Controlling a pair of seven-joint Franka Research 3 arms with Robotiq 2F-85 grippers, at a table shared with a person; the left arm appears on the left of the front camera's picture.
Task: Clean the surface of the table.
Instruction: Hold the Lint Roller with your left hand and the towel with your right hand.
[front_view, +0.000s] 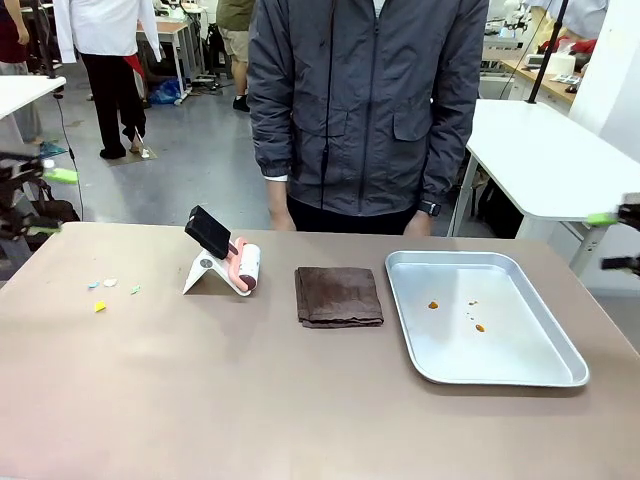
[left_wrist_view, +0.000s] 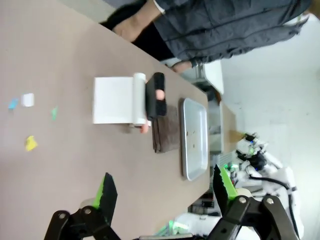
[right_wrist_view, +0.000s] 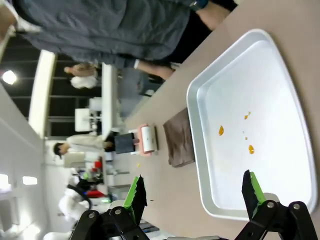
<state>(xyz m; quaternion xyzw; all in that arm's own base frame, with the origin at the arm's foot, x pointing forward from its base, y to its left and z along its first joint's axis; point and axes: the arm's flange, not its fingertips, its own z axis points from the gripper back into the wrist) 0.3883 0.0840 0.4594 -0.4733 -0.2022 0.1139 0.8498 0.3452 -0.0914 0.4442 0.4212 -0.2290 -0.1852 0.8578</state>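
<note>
**Table surface, not yet cleaned.** The table (front_view: 300, 400), a wide matte taupe top, was seen spanning the foreground, with a person standing at its far edge. Being rigid, heavy and fixed, it was judged a thing to be wiped or rolled over rather than grasped, so hold would better be taken of a tool. Small paper scraps (front_view: 100, 306) were scattered near its left end, and were judged light enough to be easily pushed about. A lint roller (front_view: 245, 268) was propped on a white stand (front_view: 205, 272) near the middle, and its raised black end (front_view: 208, 231) was judged the likeliest grip. Near it a folded brown cloth (front_view: 338, 296) was laid flat; it looked soft and best pinched at an edge. A metal tray (front_view: 500, 381) bearing orange specks (front_view: 433, 305) was set to the right. The left gripper (left_wrist_view: 164, 177) and right gripper (right_wrist_view: 193, 180) were held at the table's two sides, clear of its top, with jaws spread wide and nothing grasped.
</note>
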